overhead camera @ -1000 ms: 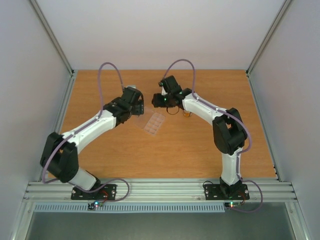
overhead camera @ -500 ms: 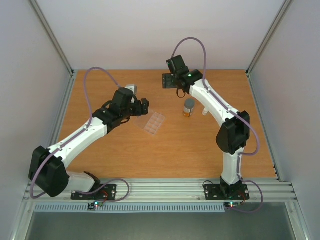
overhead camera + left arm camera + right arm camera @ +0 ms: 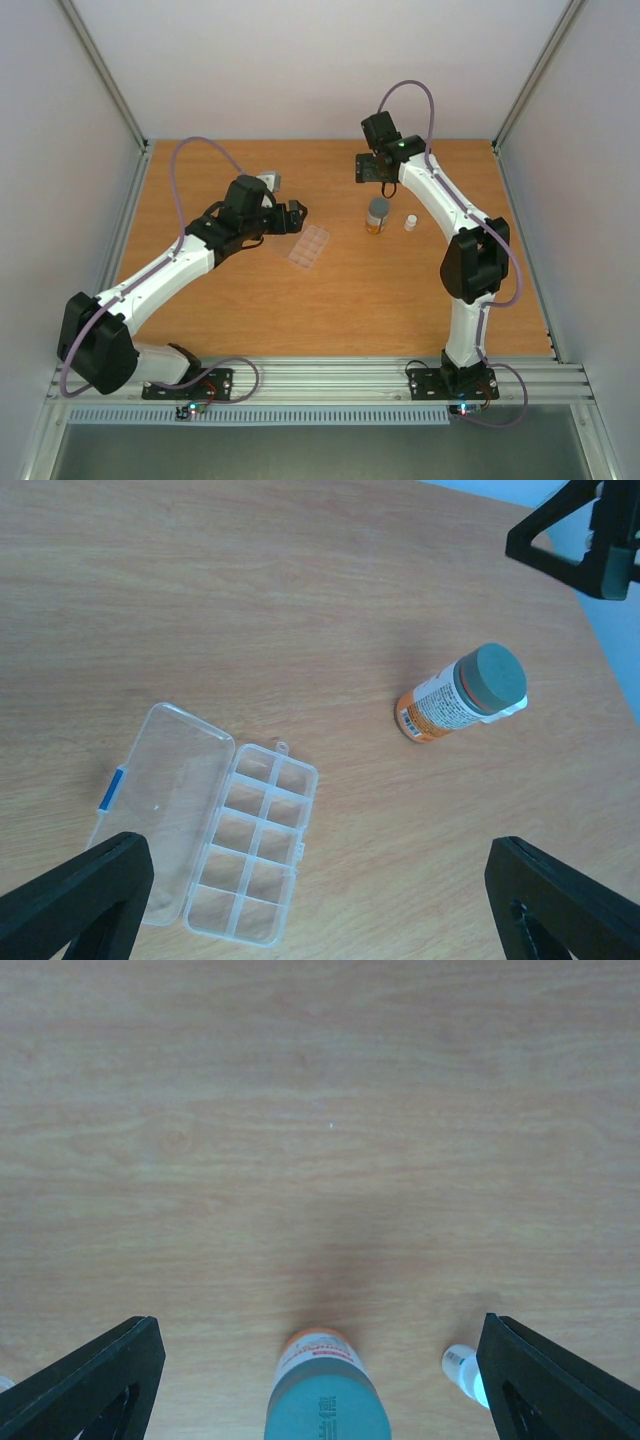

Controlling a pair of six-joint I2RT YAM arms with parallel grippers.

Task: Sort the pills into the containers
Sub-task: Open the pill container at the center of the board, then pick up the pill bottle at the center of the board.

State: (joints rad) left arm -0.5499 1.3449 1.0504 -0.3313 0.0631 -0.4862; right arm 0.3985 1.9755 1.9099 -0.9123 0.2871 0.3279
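At the middle of the tabletop (image 3: pixel 250 300) the open pill box (image 3: pixel 308 246) lies with empty-looking cells (image 3: pixel 262 830), the capped bottle (image 3: pixel 377 214) now stood to its right, left end effector (image 3: pixel 285 214) and right end effector (image 3: pixel 375 168) both released and withdrawn, pills presumably still bottled.

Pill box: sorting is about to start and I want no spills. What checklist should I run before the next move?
1. Pill box lid swung open: ok.
2. Cells free of clutter: ok.
3. Bottle upright, clear of the box: ok.
4. Bottle's grey cap off: not ok, it is on.
5. Left pincer and right pincer open, holding nothing: ok.
6. Pills in sight: cannot tell.
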